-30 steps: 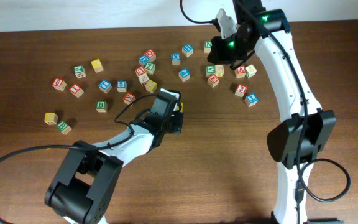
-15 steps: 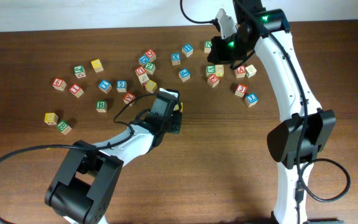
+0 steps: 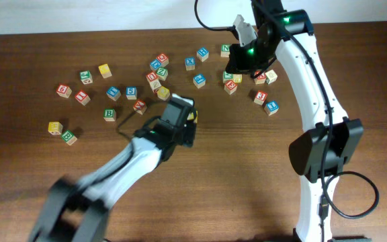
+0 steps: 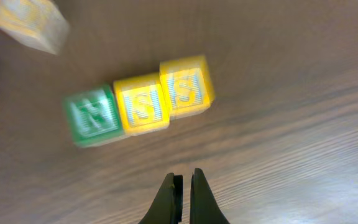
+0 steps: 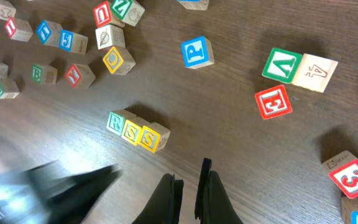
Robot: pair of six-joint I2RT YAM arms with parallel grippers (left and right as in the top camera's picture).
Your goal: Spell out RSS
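A green R block and two yellow S blocks lie touching in one row on the table. The row also shows in the right wrist view, R then the S blocks. My left gripper is shut and empty, just in front of the row; overhead it hides most of the row. My right gripper is shut and empty, held high over the back blocks.
Loose letter blocks are scattered across the back of the table: a blue P, a green V, a red E, a red 3, and several at the far left. My blurred left arm crosses the lower left.
My left arm is now blurred with motion and its base end has swung toward the lower left. My right gripper has shifted slightly, uncovering a green block at the back.
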